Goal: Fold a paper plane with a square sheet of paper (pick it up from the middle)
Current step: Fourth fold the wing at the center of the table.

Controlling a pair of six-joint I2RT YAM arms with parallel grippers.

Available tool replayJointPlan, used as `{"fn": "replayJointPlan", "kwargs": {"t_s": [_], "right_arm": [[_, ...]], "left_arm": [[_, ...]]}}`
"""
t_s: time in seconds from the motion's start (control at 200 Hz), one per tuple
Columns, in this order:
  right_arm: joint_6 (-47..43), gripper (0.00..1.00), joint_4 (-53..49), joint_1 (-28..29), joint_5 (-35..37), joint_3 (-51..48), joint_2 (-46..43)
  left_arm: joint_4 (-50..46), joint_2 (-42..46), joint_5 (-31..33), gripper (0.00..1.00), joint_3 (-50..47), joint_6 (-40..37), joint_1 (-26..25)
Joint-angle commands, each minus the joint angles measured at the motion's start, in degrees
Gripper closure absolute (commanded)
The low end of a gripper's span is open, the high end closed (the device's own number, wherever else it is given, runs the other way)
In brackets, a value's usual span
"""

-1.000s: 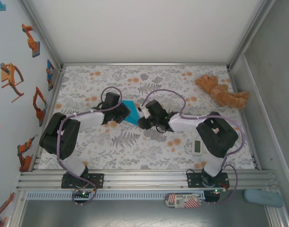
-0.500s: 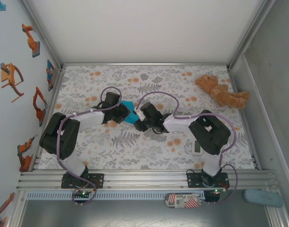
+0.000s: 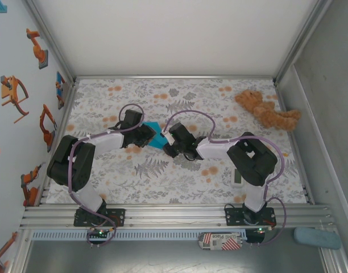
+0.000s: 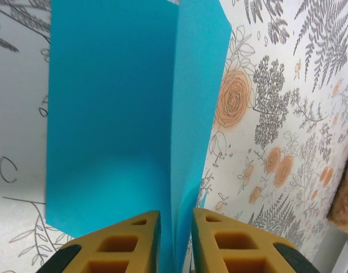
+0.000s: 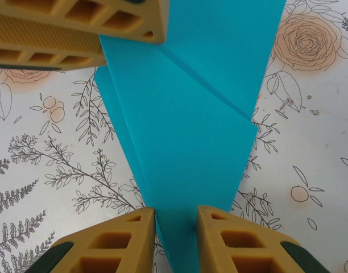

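The cyan-blue paper lies mid-table between my two grippers, folded into a pointed kite shape with a centre crease. In the left wrist view a raised flap of the paper runs up between my left gripper's fingers, which stand slightly apart around it, narrowly open. My right gripper straddles the pointed tip of the paper, with its fingers apart at the tip's two edges and not pinching it. The left gripper's fingers show at the paper's far corner. From above, the left gripper and right gripper nearly meet.
A brown teddy bear lies at the back right. A small white timer sits beside the right arm's elbow. Enclosure walls close in the left, back and right sides. An aluminium rail runs along the near edge.
The right arm has slid left onto the paper's tip and its fingers have narrowed. The left gripper's fingers have eased apart on the paper.
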State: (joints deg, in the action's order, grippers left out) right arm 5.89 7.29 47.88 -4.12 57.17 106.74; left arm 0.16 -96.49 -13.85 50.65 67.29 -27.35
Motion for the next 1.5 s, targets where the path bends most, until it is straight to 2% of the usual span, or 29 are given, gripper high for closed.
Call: {"fn": "replayJointPlan", "kwargs": {"t_s": [0.0,0.406,0.641,1.147,1.342,1.497], "right_arm": [[-1.32,0.76,1.32,0.37,1.01,-0.32,0.49],[-1.42,0.72,1.32,0.37,0.52,0.46,0.97],[-1.70,0.68,1.68,0.51,-0.19,1.35,1.73],[-1.69,0.68,2.29,0.81,1.31,2.33,2.16],[-1.72,0.71,2.20,0.83,1.13,2.26,2.37],[-1.80,0.77,1.95,0.89,0.97,1.98,2.42]], "left_arm": [[-1.36,1.44,-2.11,0.78,0.98,-1.13,0.99],[-1.74,0.72,-4.25,0.89,1.91,-0.77,1.23],[-1.47,0.51,-3.91,0.90,2.17,0.90,0.92],[-1.79,-0.19,-3.58,0.89,2.52,1.43,0.55],[-1.72,-0.32,-3.60,0.89,2.52,1.43,0.51],[-1.94,-0.06,-3.54,0.88,2.43,1.22,0.53]]}}
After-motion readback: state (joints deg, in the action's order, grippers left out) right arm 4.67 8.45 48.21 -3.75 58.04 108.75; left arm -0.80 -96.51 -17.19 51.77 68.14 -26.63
